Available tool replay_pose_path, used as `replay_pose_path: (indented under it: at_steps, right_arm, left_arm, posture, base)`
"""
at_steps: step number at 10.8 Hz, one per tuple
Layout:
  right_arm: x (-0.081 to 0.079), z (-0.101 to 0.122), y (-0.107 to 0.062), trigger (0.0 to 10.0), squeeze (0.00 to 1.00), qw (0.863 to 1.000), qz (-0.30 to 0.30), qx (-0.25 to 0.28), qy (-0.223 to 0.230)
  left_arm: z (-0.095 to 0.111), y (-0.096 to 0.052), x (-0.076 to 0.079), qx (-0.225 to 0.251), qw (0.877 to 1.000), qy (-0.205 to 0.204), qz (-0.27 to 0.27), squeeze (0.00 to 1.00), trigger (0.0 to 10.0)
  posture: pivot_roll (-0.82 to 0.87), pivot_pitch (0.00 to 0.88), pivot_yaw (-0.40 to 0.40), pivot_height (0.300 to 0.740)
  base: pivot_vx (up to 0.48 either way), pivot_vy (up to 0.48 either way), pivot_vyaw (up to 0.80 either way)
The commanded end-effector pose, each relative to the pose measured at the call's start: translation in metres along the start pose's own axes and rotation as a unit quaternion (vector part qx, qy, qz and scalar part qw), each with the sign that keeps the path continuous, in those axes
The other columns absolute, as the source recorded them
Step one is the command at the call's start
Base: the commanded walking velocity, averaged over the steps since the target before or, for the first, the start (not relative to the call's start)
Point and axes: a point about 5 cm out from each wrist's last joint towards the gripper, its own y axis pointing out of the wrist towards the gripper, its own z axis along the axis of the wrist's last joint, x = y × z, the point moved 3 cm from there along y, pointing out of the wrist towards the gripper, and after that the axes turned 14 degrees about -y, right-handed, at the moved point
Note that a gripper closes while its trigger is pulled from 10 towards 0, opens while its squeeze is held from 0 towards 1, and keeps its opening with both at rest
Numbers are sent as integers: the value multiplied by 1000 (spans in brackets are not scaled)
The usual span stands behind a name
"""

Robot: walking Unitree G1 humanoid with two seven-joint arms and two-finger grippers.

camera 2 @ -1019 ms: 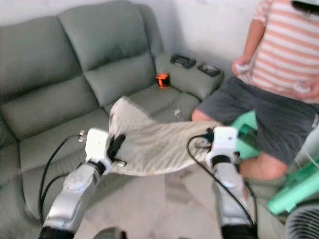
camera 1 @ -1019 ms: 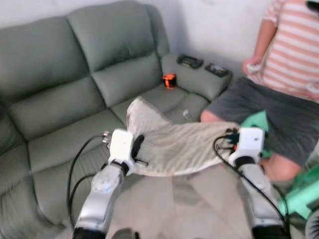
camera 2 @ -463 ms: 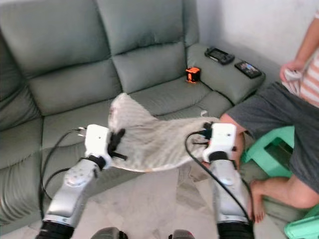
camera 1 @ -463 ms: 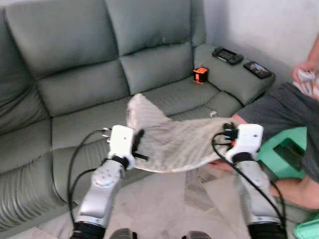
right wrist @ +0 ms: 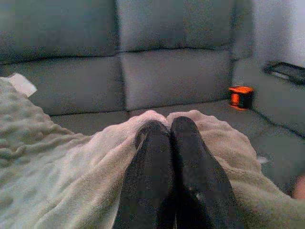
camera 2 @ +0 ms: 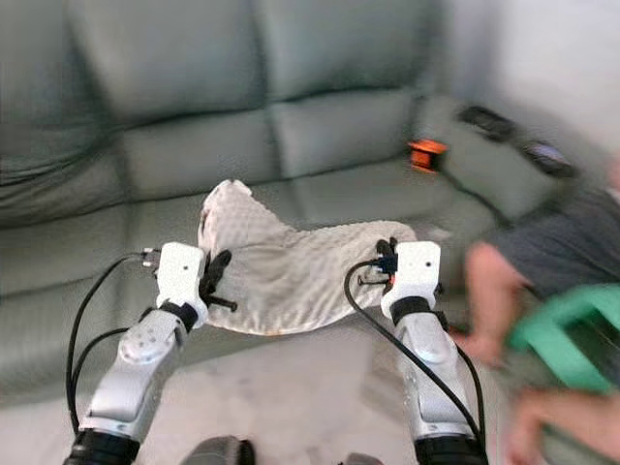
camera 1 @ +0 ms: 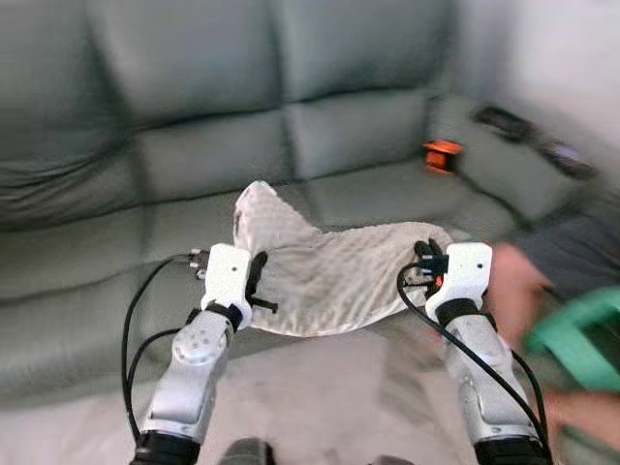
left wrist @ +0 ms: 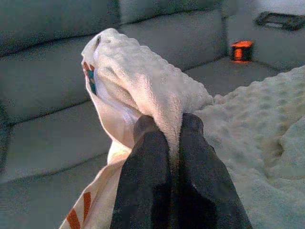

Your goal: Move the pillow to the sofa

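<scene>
A cream, nubbly pillow hangs stretched between my two arms, in the air just above the front of the grey-green sofa. My left gripper is shut on the pillow's left edge, where one corner sticks up. In the left wrist view the fingers pinch a fold of the pillow. My right gripper is shut on the right edge. In the right wrist view its fingers clamp the cloth.
A small orange object sits on the sofa seat at the right. Two dark remotes lie on the armrest. A person's leg and a green stool are at the right. Pale tiled floor lies below.
The whole picture has shifted and blurred: the camera has turned left toward the sofa, so the person has slid off to the right. Both grippers still hold the pillow the same way.
</scene>
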Motion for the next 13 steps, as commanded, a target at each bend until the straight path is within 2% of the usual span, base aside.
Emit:
replay_pose_path:
  at_steps: [1, 5, 9, 13]
  right_arm:
    - [-1, 15, 2, 10000, 0, 1000, 4, 31, 2]
    - [-5, 14, 1, 10000, 0, 999, 13, 33, 10]
    - [-6, 13, -2, 10000, 0, 999, 11, 33, 17]
    - [2, 2, -10, 10000, 0, 1000, -21, 7, 21]
  left_arm:
    - [6, 3, 2, 12, 1000, 10, -7, 0, 10000]
    - [3, 2, -9, 9, 1000, 22, 20, 0, 10000]
    - [4, 2, -7, 11, 1000, 21, 11, 0, 10000]
    - [2, -1, 1, 6, 1000, -3, -24, 0, 10000]
  posture:
    - [-55, 0, 27, 740]
    - [-50, 0, 29, 740]
    - [-50, 0, 37, 740]
    - [-56, 0, 39, 740]
  base:
    - [0, 0, 756]
    - [0, 0, 756]
    - [0, 0, 731]
    - [0, 0, 0]
